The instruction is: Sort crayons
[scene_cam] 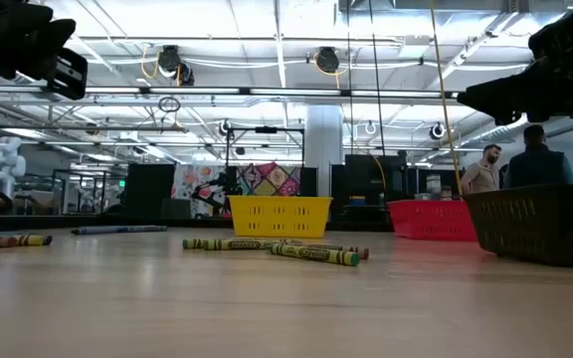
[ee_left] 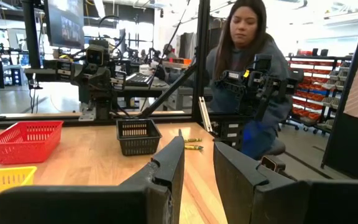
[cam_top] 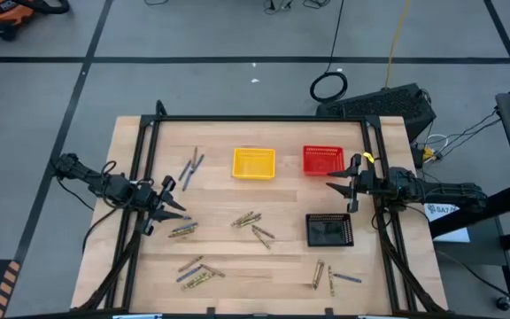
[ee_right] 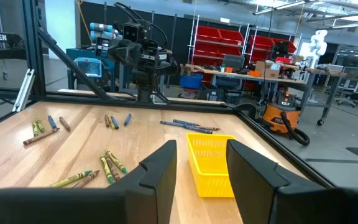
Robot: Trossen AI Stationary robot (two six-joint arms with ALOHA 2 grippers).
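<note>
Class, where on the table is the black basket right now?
In the high view the black basket sits on the table's right side, just below the red basket and beside the right gripper, with loose crayons to its left.

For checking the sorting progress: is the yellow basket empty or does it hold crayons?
Empty: the yellow basket shows only bare mesh from above; no crayons inside.

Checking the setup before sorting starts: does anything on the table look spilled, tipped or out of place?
Nothing looks damaged or tipped. The crayons lie loose in small clusters across the table, as expected before sorting. The yellow basket, red basket and black basket stand upright. Both grippers, left and right, hover open.
</note>
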